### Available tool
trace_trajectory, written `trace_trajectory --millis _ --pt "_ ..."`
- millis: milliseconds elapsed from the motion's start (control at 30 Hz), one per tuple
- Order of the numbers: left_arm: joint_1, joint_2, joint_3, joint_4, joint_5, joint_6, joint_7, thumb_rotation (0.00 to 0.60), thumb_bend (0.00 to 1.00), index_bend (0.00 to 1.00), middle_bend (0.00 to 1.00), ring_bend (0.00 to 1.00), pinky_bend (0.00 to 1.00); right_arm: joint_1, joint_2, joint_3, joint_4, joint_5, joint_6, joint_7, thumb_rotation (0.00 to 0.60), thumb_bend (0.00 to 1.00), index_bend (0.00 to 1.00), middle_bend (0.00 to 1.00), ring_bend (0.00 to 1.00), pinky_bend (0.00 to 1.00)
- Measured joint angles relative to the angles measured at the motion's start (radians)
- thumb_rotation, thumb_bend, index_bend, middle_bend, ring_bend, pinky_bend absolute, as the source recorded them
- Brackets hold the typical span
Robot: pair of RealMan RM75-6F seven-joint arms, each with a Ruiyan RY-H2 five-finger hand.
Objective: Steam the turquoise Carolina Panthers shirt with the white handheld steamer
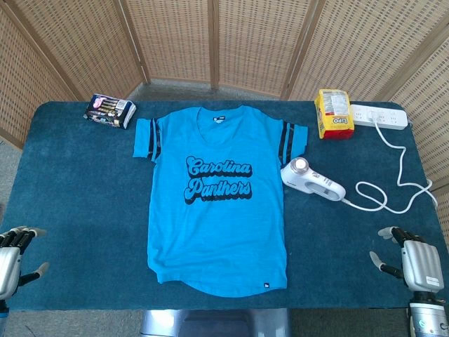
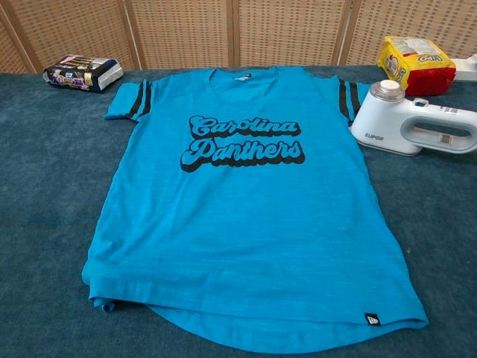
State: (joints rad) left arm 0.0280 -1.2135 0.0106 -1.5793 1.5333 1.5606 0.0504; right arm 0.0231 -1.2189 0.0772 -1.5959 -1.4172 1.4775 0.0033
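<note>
At the lower left corner of the head view, the left robot hand (image 1: 15, 254) hovers over the edge of the dark blue surface (image 1: 70, 196), fingers apart and holding nothing. At upper left lies one dark snack packet (image 1: 109, 110). One turquoise shirt (image 1: 219, 203) lies flat in the centre, collar toward the top of the frame, hem toward the bottom, lettering upright. Just beside its right sleeve lies one white steamer (image 1: 311, 180), long axis running from upper left to lower right, round head toward the shirt. Above it stands one yellow packet (image 1: 333, 114), beside one white power strip (image 1: 379, 116). At lower right, the right robot hand (image 1: 414, 261) is also spread and empty. Only the head view shows the robot hands and the steamer's cord; the chest view alone shows the word SUPOR on the steamer.
</note>
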Motion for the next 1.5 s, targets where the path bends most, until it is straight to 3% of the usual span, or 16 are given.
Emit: trace_trajectory --millis 467,800,1067,1500 --pt "-0.014 0.000 -0.009 -0.004 0.001 -0.009 0.013 0.549 0.17 0.32 0.32 0.22 0.22 0.045 -0.007 0.018 -0.011 -0.023 -0.029 -0.011 0.515 0.29 0.37 0.44 0.43 0.43" --pt "-0.033 -0.002 -0.011 -0.022 0.007 -0.033 0.043 0.544 0.17 0.32 0.32 0.22 0.22 0.189 -0.050 0.111 -0.026 0.012 -0.149 -0.047 0.515 0.28 0.30 0.38 0.36 0.41" --pt "-0.039 -0.002 -0.013 -0.030 -0.004 -0.044 0.061 0.546 0.17 0.32 0.32 0.22 0.22 0.289 -0.126 0.173 0.056 0.114 -0.235 -0.142 0.514 0.24 0.22 0.30 0.25 0.32" --pt "-0.064 -0.018 -0.018 -0.051 -0.020 -0.082 0.113 0.546 0.17 0.32 0.32 0.22 0.22 0.420 -0.253 0.249 0.276 0.286 -0.321 -0.295 0.515 0.24 0.19 0.28 0.24 0.30"
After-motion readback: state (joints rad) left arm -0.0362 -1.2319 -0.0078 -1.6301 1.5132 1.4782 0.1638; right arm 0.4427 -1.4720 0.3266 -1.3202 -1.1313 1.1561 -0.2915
